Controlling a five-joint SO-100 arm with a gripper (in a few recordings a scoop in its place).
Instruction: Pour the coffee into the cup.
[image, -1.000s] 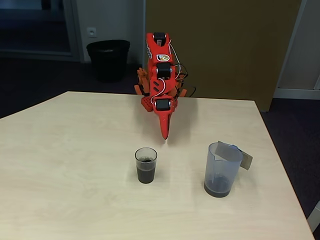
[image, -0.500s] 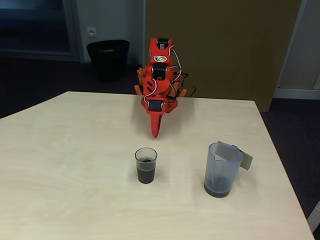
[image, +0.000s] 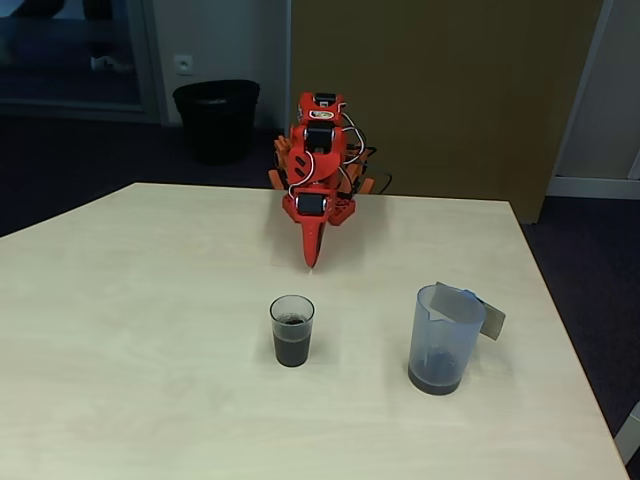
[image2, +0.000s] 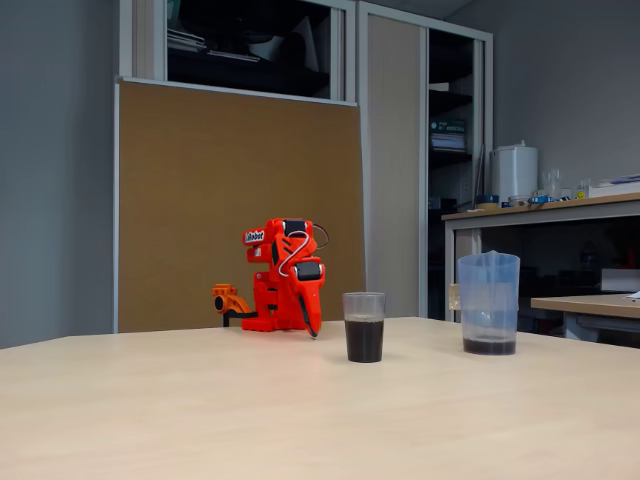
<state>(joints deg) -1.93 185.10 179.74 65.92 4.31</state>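
The arm (image: 316, 165) is bright red-orange with black blocks and white wires, its tool (image: 312, 255) the same red. The table (image: 130, 300) is pale beige with faint wood grain. The cup (image: 291, 330) is clear, the coffee (image: 291, 348) near black. At 3 o'clock from it, the jug (image: 440, 340) is cloudy grey-blue with dark dregs. At 12 o'clock, a brown board (image: 440, 90) and black bin (image: 215, 118).

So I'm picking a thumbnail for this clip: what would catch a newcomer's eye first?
The bright red arm, folded at the table's far edge, its jaws pointing down at the pale table. Then the cup, over half full of dark coffee, standing in front of it, and the taller jug to the right, nearly empty.
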